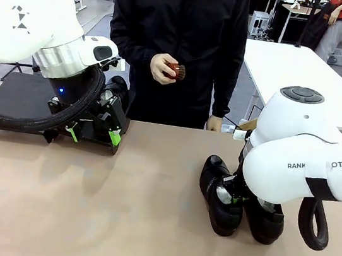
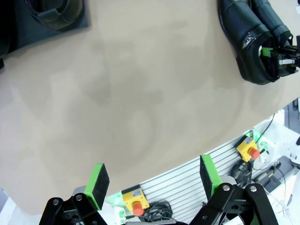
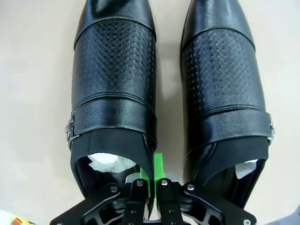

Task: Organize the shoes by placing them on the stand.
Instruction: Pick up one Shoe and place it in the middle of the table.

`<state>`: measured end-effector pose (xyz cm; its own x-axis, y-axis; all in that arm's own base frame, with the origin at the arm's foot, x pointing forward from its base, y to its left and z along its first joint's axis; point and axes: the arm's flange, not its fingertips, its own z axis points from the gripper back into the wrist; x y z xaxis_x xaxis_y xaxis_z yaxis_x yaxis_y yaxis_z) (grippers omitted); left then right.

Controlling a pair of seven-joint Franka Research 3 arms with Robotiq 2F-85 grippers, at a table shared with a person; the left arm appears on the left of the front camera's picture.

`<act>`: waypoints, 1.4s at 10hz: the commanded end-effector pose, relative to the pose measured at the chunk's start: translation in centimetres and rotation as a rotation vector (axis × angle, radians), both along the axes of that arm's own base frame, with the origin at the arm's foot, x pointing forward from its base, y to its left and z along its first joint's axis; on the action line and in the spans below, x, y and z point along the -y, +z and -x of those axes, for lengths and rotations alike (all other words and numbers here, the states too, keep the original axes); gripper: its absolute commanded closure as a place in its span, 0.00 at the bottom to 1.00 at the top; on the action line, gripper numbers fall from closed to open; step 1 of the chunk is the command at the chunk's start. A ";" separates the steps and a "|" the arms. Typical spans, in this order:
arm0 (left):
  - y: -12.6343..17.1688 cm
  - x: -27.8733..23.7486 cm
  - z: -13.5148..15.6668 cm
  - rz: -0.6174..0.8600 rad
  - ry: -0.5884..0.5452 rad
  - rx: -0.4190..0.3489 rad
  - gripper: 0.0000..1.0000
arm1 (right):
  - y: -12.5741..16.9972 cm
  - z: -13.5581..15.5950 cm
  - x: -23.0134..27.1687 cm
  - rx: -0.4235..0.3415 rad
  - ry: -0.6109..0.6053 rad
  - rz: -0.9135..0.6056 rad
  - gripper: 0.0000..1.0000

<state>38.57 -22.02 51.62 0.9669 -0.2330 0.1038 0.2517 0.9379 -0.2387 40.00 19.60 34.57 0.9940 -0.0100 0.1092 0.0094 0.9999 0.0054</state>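
Two shoes (image 1: 218,198) sit together on the bench (image 1: 113,222), the right end effector (image 3: 151,176) clamped on one's inner wall, arm bent low. Left end effector (image 2: 154,179) hangs wide apart near the stand (image 1: 18,94).

Tan table (image 1: 132,224) shared by robot and person, two glossy black shoes (image 1: 217,204) side by side on its right half, toes toward the person's side, low black stand (image 1: 23,94) at its far left.
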 end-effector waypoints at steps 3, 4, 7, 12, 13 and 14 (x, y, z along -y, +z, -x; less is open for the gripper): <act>0.1 -0.1 0.0 0.004 0.008 0.010 0.00 | -0.2 -0.8 -0.8 -0.024 -0.012 0.054 1.00; 0.1 -0.1 0.0 0.004 0.008 0.010 0.00 | 1.1 -0.2 -1.2 -0.036 0.013 -0.016 1.00; 0.1 -0.1 0.0 0.004 0.008 0.010 0.00 | 9.9 5.3 -5.0 0.089 0.027 -0.089 1.00; 0.1 -0.1 0.0 0.004 0.008 0.010 0.00 | 7.9 8.7 -13.2 0.069 0.123 -0.118 1.00; 0.1 -0.1 0.0 0.004 0.008 0.010 0.00 | 6.7 8.8 -13.8 0.079 0.116 -0.141 1.00; 0.1 -0.1 0.0 0.004 0.008 0.010 0.00 | 5.6 8.7 -14.2 0.081 0.098 -0.171 1.00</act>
<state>38.59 -22.02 51.62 0.9669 -0.2327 0.1043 0.2515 0.9380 -0.2385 30.59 33.11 40.62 0.9794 0.1199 0.1622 -0.1416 0.9814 0.1297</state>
